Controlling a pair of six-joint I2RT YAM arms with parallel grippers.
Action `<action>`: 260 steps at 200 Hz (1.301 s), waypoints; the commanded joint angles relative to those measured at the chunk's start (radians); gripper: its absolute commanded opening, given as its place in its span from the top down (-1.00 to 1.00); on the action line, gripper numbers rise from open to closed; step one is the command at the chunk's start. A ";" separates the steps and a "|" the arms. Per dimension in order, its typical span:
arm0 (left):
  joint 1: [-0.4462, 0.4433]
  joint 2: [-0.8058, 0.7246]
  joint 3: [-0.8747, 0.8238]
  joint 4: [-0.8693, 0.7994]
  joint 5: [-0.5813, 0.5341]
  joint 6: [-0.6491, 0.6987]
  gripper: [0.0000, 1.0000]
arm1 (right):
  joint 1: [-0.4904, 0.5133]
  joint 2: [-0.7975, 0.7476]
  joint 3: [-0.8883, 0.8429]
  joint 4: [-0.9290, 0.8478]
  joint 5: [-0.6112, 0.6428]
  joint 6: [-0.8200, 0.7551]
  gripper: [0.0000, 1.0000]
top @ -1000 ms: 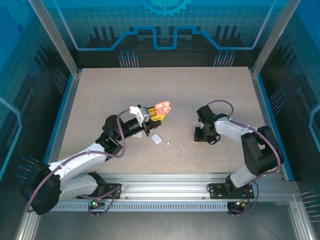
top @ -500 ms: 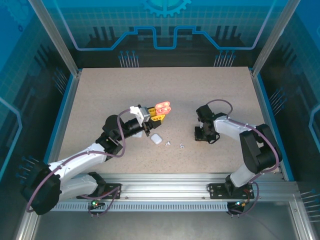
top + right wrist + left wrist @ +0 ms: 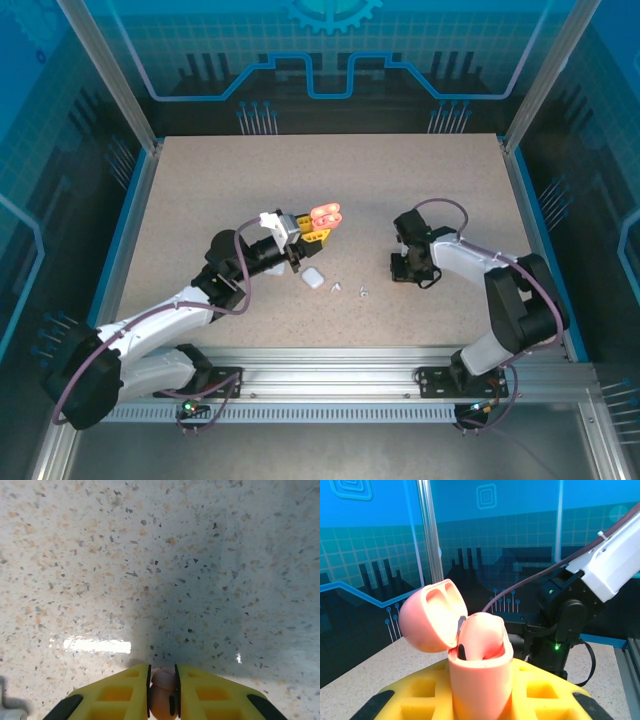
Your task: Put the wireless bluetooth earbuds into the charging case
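Gripping on the left: the left pincer (image 3: pixel 480 700) is clamped on the salmon-pink charging case (image 3: pixel 481 655), one yellow finger (image 3: pixel 415 705) on each side of its lower body.
Case: it stands upright between the fingers, raised off the surface (image 3: pixel 200 200), with its lid (image 3: pixel 427 615) swung open and tipped to the left. Whether anything sits in its wells, I cannot tell.
Right pincer: the right pincer (image 3: pixel 162 690) is closed on a salmon-pink earbud (image 3: pixel 161 692), which is pinched between the yellow fingertips just above the speckled surface (image 3: pixel 160 555).
Apart: seen from above, the left pincer (image 3: pixel 316 234) with the case (image 3: pixel 326 213) and the right pincer (image 3: pixel 404 268) are well apart across the middle of the surface.
White case: a closed white case (image 3: pixel 313 278) lies on the surface just on the near side of the left pincer.
White earbuds: two tiny white earbuds (image 3: pixel 337 288) lie right of the white case, nearer the front edge than either pincer and roughly between them.
Behind the case: in the left wrist view, the black joints of the right arm (image 3: pixel 565 620) stand beyond the open case.
Corner: something white (image 3: pixel 7 712) shows at the lower left of the right wrist view, too cropped to name.
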 commanded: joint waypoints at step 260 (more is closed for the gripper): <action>0.003 0.005 0.012 -0.012 -0.018 0.013 0.77 | 0.103 0.010 0.059 -0.104 -0.070 0.082 -0.05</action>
